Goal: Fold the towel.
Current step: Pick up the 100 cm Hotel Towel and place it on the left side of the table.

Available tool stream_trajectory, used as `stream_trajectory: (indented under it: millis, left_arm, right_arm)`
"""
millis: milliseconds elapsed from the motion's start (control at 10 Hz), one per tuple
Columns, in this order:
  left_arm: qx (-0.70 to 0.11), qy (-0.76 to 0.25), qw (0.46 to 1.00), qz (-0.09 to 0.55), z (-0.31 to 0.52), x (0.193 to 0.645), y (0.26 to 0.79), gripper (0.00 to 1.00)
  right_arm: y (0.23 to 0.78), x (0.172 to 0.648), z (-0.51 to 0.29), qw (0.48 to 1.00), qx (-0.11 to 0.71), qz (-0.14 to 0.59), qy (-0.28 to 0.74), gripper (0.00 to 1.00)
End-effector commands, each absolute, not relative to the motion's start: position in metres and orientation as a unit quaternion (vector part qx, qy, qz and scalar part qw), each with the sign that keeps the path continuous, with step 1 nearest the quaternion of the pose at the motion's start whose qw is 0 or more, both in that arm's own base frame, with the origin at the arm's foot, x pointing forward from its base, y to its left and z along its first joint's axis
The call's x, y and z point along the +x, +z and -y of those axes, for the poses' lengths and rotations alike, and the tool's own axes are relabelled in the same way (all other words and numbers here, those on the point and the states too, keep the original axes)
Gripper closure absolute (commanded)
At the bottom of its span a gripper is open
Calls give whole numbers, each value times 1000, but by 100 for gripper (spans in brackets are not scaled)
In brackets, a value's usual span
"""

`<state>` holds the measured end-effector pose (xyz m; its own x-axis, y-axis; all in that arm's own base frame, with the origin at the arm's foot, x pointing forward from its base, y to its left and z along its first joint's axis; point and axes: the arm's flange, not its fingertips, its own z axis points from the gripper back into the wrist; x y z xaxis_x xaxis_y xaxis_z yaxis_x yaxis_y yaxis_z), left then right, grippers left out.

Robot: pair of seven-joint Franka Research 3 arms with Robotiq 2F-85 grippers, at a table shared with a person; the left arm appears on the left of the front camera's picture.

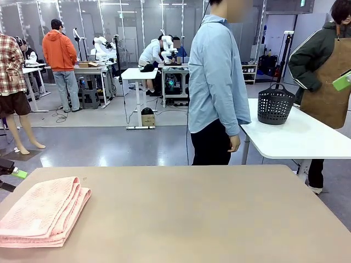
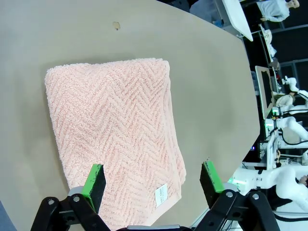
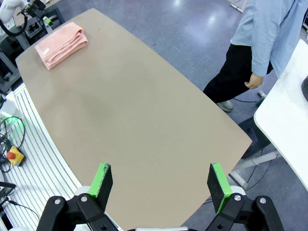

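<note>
A: The left gripper (image 2: 151, 180) hung with its jaws spread wide, pinching nothing, directly above the towel (image 2: 115, 130).

B: And the right gripper (image 3: 161, 183)?

A: Spread as well, over bare table (image 3: 144, 125). The towel (image 1: 41, 213) lay folded at the table's eight o'clock corner; the person (image 1: 216, 82) stood beyond, at twelve.
</note>
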<state>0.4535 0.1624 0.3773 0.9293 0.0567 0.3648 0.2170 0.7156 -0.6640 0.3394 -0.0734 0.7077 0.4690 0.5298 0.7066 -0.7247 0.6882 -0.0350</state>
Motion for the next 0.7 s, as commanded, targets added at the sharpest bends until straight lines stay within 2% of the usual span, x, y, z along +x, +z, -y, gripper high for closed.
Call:
stream_trajectory:
  millis: [0, 600]
  left_arm:
    - [-374, -45, 908, 183, -162, 454, 378, 0]
    - [-374, -45, 908, 183, -162, 454, 378, 0]
  right_arm:
    - [710, 340, 72, 851, 134, 356, 362, 0]
    - [710, 340, 72, 851, 134, 356, 362, 0]
